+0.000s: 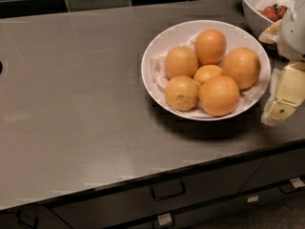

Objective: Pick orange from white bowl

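Note:
A wide, shallow white bowl lined with crumpled white paper stands on the grey counter at the right. It holds several oranges. A large, slightly oval plain orange lies at the bowl's right side. A paler orange with a dark green speck lies at the front left, and a small yellower one sits in the middle. My gripper, cream and white, hangs at the frame's right edge just outside the bowl's right rim, pointing down and left, well above the counter. It holds nothing that I can see.
A smaller, deeper white bowl with reddish food stands at the back right, close behind the gripper. The grey counter stretches left. A dark tiled wall runs along the back. Drawers with handles sit below the front edge.

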You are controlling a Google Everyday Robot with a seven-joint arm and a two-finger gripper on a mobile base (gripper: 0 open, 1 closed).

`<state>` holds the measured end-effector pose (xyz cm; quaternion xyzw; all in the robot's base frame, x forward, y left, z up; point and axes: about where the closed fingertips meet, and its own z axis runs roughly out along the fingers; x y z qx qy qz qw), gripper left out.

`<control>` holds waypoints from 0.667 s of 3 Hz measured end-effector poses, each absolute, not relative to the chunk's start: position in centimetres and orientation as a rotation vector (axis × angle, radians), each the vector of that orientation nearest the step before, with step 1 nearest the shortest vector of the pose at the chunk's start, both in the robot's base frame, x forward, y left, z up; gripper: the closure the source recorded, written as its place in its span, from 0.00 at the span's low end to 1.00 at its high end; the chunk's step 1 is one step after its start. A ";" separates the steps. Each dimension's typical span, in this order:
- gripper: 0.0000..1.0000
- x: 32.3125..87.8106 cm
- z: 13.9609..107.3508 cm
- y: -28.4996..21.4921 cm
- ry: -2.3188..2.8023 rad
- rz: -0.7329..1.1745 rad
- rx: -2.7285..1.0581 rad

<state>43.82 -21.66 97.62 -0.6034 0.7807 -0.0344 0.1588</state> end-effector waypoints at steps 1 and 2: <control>0.00 44.2 98.0 -21.5 2.225 -0.110 -1.733; 0.00 45.5 98.4 -21.1 2.214 -0.127 -1.776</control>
